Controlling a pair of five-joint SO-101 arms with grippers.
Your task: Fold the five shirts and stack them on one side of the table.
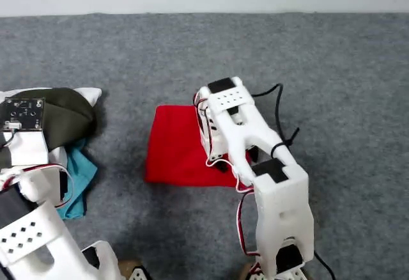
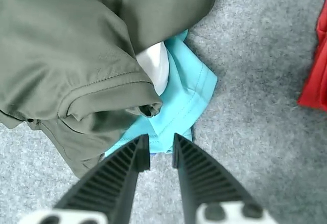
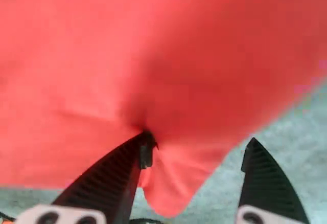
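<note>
A folded red shirt lies in the middle of the grey table. The right arm reaches over its right edge. My right gripper is open, its fingers spread wide and pressed down on the red shirt, with a fold of cloth between them. At the table's left edge is a pile: an olive shirt on top, a white one under it, and a teal one at the bottom. My left gripper hovers over the teal shirt's edge, open by a narrow gap and holding nothing.
The left arm covers part of the pile. Bare grey carpet-like table surface spreads to the back and right. A pale wall runs along the far edge. Black and red cables trail from the right arm.
</note>
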